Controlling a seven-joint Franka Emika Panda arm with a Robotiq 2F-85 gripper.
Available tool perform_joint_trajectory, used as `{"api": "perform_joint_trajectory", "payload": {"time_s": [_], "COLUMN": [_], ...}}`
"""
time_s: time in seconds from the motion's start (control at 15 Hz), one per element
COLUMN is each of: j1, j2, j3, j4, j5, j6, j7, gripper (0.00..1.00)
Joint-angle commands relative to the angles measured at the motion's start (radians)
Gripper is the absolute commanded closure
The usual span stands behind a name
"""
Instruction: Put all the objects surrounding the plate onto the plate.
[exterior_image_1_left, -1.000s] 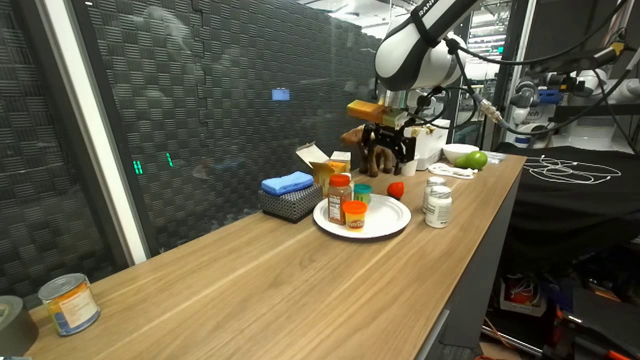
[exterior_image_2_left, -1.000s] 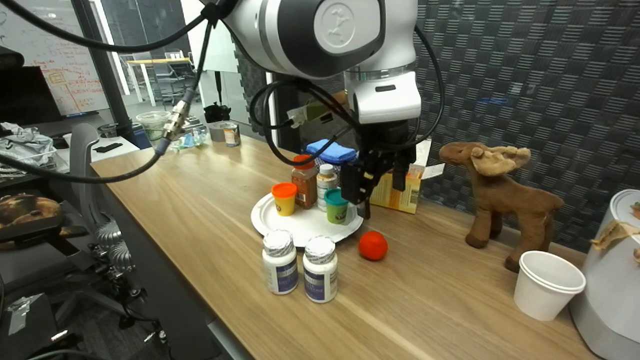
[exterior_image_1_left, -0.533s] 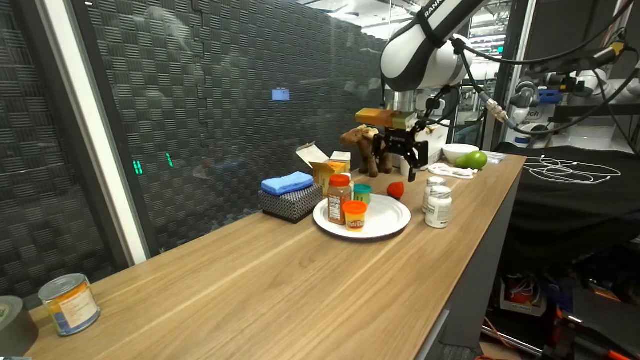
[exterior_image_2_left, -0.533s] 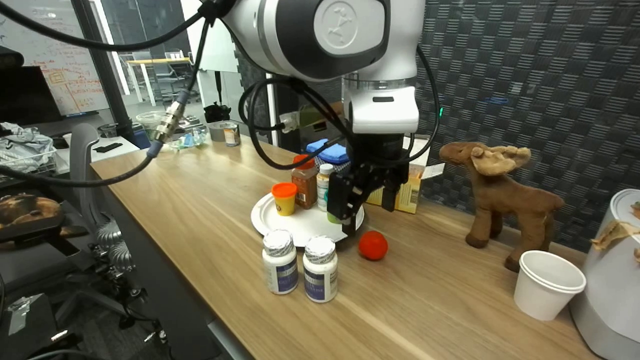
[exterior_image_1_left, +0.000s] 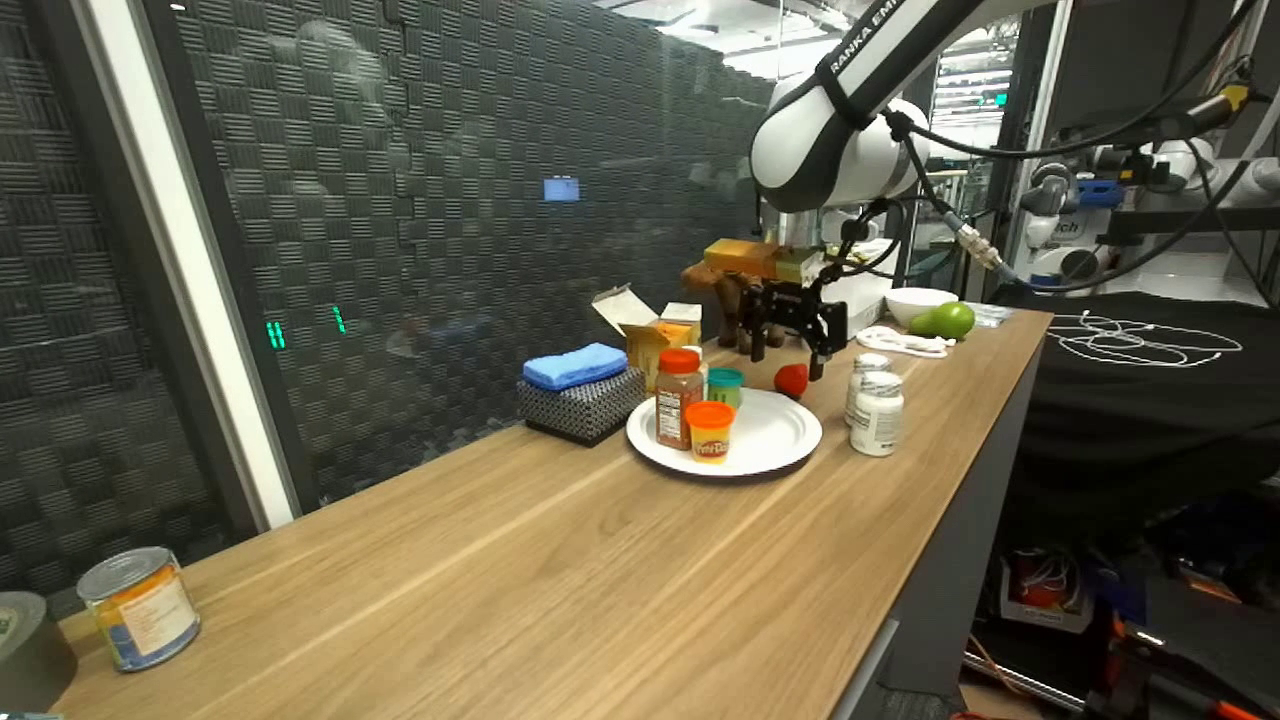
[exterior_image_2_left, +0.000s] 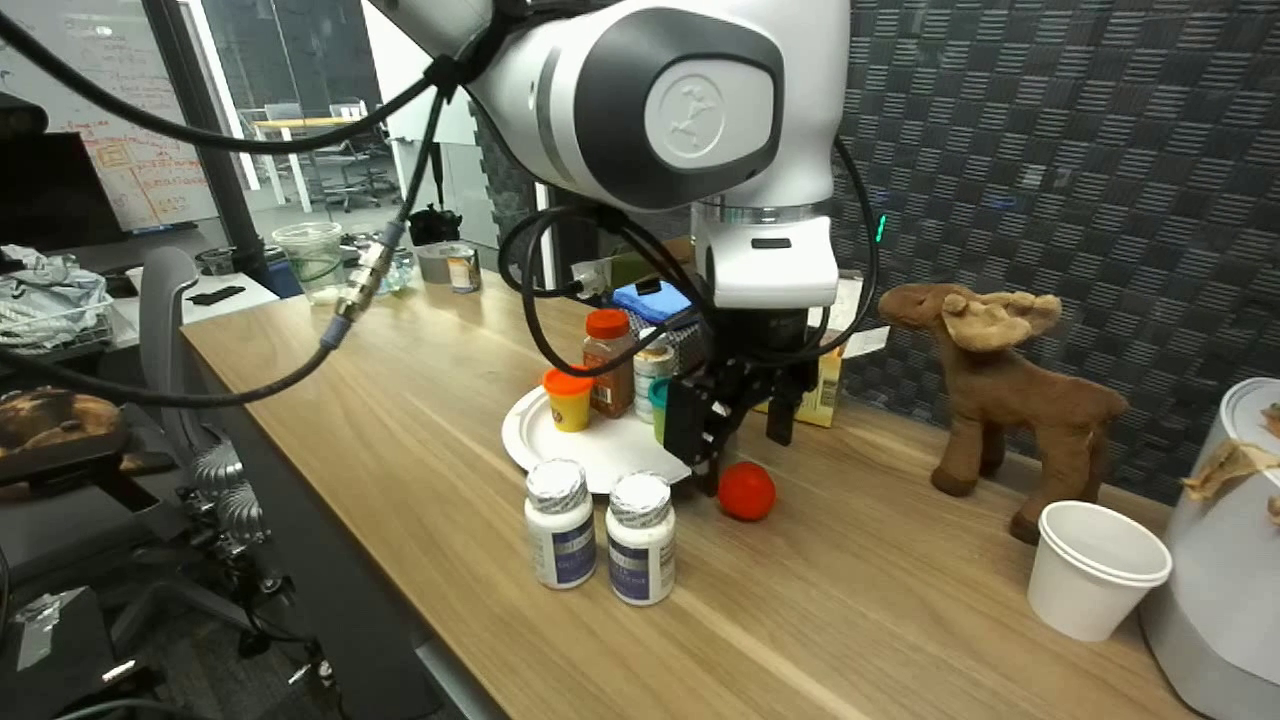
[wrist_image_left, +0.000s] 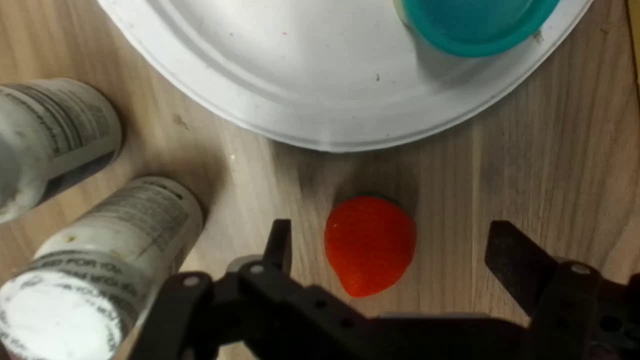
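The red strawberry-like object stands on the table beside the white plate. It shows in the wrist view between and below my fingers. My gripper is open and empty above it, and the strawberry is nearer the left finger. In an exterior view my gripper partly hides the plate's edge. Two white pill bottles stand upright beside the plate. On the plate are an orange-lidded tub, a red-lidded spice jar, a teal-lidded tub and a white bottle.
A yellow open box and a dark patterned box with a blue cloth stand behind the plate. A brown plush moose and white paper cups stand farther along. A can sits at the table's far end.
My open gripper has moved sideways toward the pill bottles' side and then lowered over the strawberry. The objects on and around the plate have not moved.
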Motion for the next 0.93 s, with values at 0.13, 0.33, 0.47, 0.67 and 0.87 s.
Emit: {"api": "perform_joint_trajectory", "payload": {"time_s": [0.13, 0.33, 0.47, 0.67, 0.87], "j1": [0.002, 0.008, 0.008, 0.009, 0.019], "j2": [0.043, 0.039, 0.028, -0.006, -0.057], "j3": [-0.008, -0.033, -0.043, -0.042, -0.037], "j4": [0.045, 0.035, 0.028, 0.01, -0.019], "j5": [-0.025, -0.057, -0.075, -0.08, -0.094], "j6": [0.012, 0.026, 0.039, 0.067, 0.099], "j7": [0.019, 0.056, 0.075, 0.075, 0.058], "gripper": [0.29, 0.46, 0.62, 0.84, 1.0]}}
